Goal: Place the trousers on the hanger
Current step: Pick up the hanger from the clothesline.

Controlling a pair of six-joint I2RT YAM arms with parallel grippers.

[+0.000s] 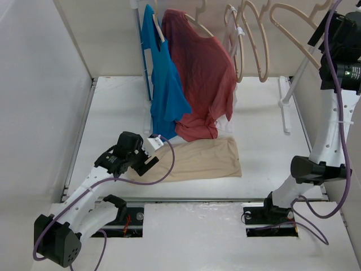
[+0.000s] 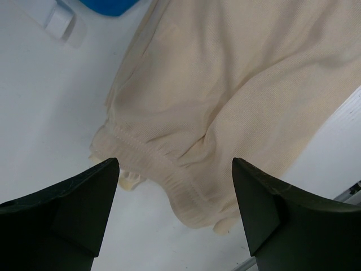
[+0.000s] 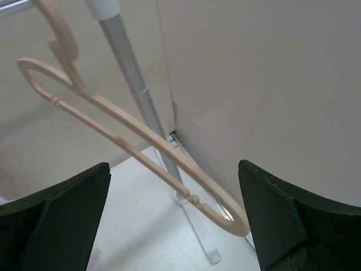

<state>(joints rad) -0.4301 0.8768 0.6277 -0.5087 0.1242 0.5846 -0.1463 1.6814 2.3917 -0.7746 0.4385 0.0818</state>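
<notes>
Near the front left of the white desk point(image 1: 113, 107), trousers point(image 1: 203, 159): beige-cream, thin cloth, lying flat and wrinkled, gathered waistband end turned toward the left arm, far edge just below the hems of the hanging shirts; left fingers point(image 2: 175, 165): spread wide, holding nothing, poised just above the waistband end, the cloth showing between the two tips; right fingers point(image 3: 175, 169): spread wide, holding nothing, raised high at the back right corner beside the side wall; hanger point(image 3: 237, 226): pale tan, thin loop with hook top, hanging free and tilted in front of the right fingers, not touched by them, well apart from the trousers; rack pole point(image 3: 135, 84): white and metal, upright just behind the hanger; red T-shirt point(image 1: 200, 73) and blue T-shirt point(image 1: 163, 84): hung side by side on the rail at the back; further tan hangers point(image 1: 251, 39): bare, between the shirts and the right arm
</notes>
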